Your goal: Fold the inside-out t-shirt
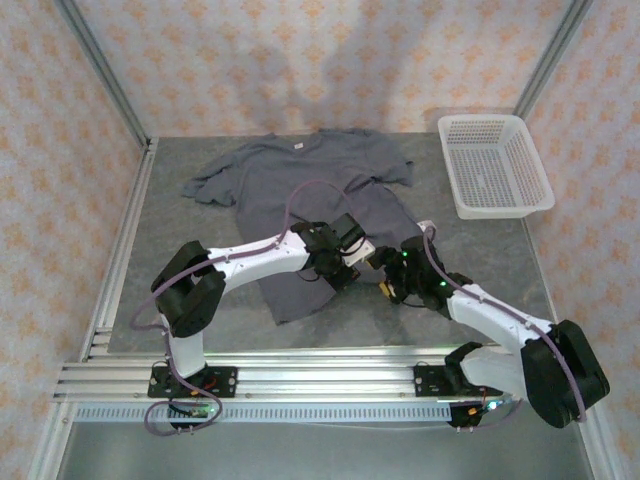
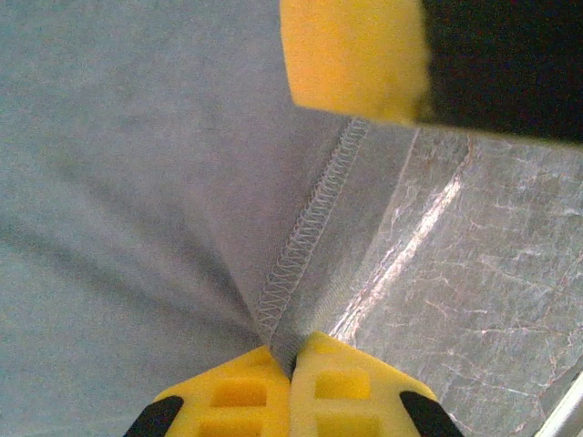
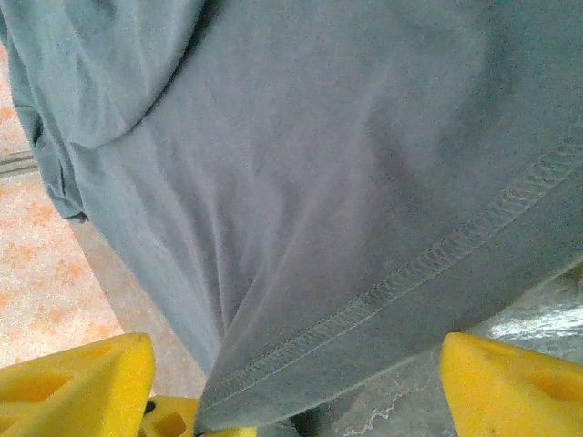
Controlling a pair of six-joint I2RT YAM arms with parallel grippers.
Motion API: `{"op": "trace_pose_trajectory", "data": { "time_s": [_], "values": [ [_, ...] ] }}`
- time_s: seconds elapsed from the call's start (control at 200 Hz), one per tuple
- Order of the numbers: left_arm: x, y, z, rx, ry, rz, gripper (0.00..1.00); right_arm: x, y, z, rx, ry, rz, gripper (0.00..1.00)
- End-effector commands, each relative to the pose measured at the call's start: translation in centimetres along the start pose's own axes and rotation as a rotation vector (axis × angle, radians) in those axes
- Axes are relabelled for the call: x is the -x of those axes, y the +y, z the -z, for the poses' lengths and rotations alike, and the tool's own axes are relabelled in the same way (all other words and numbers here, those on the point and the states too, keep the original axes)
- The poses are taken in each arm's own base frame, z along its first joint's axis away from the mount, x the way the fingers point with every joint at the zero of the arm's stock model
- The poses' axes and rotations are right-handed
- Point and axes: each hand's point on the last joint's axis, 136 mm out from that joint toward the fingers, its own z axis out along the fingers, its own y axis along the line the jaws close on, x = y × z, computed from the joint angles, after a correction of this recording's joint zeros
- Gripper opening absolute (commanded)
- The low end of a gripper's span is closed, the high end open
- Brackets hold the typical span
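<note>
Two grippers are placed at the t-shirt (image 1: pixel 300 180) hem: left gripper (image 2: pixel 291 357) clamped on it, right gripper (image 3: pixel 291 364) spread wide around it.

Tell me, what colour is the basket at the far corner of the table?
White. The rectangular mesh plastic basket shows best in the top external view.

A white plastic mesh basket with a rectangular rim (image 1: pixel 482 119) sits open side up near the far right corner of a grey marbled tabletop (image 1: pixel 480 255); peach walls with a pale orange floral pattern (image 1: pixel 300 60) close off the back and both sides; slanted aluminium posts (image 1: pixel 103 75) rise at the far corners; ribbed aluminium rails (image 1: pixel 320 378) run along the near edge; in the left wrist view, the tabletop shows glossy pale streaks.
</note>
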Motion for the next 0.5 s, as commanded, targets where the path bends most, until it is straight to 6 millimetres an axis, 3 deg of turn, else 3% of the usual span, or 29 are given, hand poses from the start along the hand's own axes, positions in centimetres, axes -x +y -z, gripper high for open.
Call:
{"op": "trace_pose_trajectory", "data": {
  "time_s": [0.0, 0.095, 0.225, 0.3, 0.395, 0.49],
  "values": [
    [0.0, -0.2, 1.1, -0.007, -0.016, 0.005, 0.00, 0.5, -1.2, 0.8, -0.056, -0.052, -0.028, 0.84],
    [0.1, -0.2, 1.1, -0.012, -0.019, 0.007, 0.00, 0.6, -1.4, 0.7, -0.042, -0.060, -0.036, 0.80],
    [0.0, -0.3, 1.0, -0.014, -0.017, 0.004, 0.00, 0.9, 0.1, 0.4, -0.010, -0.059, -0.004, 0.62],
    [-0.1, -0.3, 1.1, -0.011, -0.015, 0.001, 0.00, 1.1, 0.2, 0.2, -0.025, -0.064, 0.002, 0.57],
    [-0.2, -0.3, 1.2, -0.011, -0.017, 0.001, 0.00, 1.2, 0.0, -0.3, -0.035, -0.062, 0.002, 0.59],
    [-0.2, -0.3, 1.3, -0.011, -0.020, 0.002, 0.00, 1.1, -0.2, -0.7, -0.042, -0.054, 0.001, 0.71]
  ]
}}
